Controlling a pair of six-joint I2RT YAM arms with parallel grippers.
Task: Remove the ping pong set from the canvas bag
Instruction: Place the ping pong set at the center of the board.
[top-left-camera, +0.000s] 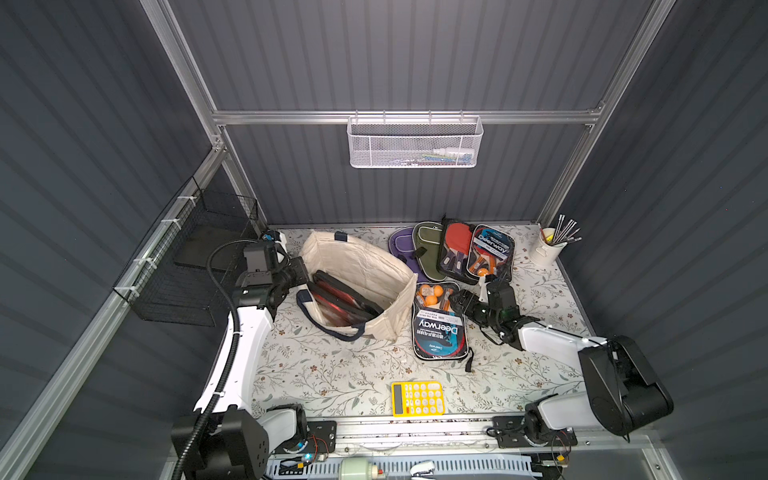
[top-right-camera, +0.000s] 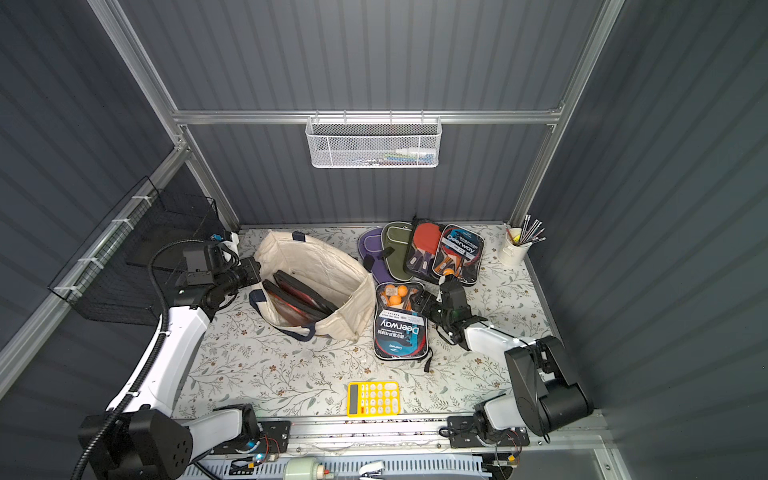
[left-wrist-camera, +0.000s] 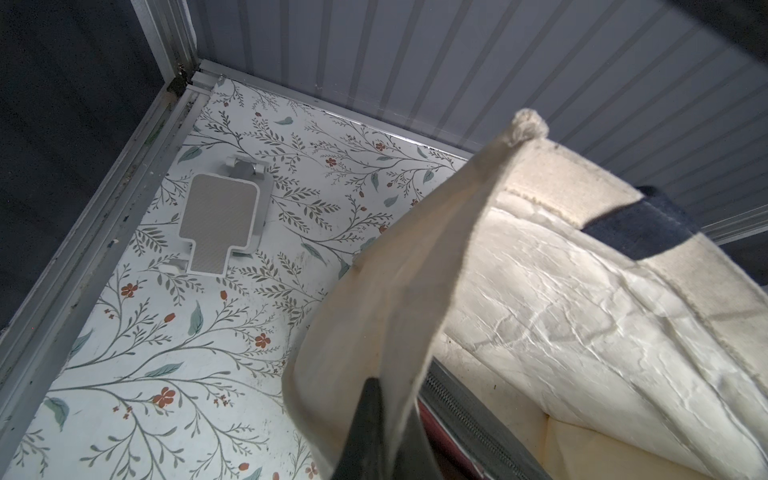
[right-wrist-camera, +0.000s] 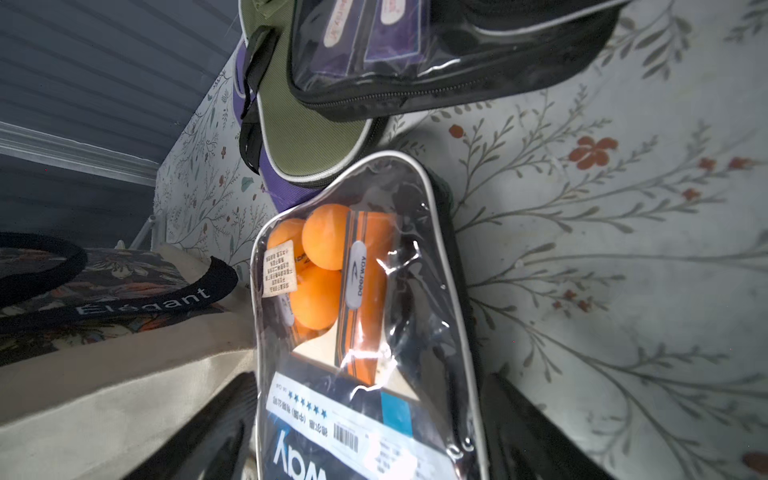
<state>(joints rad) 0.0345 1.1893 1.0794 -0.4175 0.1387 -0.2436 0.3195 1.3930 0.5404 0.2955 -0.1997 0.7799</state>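
The right pincer (top-left-camera: 457, 300) stands wide, astride the ball end of a clear-fronted black zip pouch of paddles and orange balls (top-left-camera: 439, 328). The pouch lies flat mid-desk on the floral desk (top-left-camera: 332, 374), just beside the cream canvas bag (top-left-camera: 374, 270). The left pincer (top-left-camera: 300, 270) is clamped on that bag's rim, toward the desk's left edge. Dark zipped cases (top-left-camera: 340, 303) lie inside.

A robot test cell is indicated: grey ribbed panels (top-left-camera: 395, 54) are framed by aluminium profiles (top-left-camera: 291, 117), and a left arm (top-left-camera: 245, 328) and a right arm (top-left-camera: 552, 340) are mounted on a rail (top-left-camera: 415, 432) edging a floral tabletop (top-left-camera: 332, 374).
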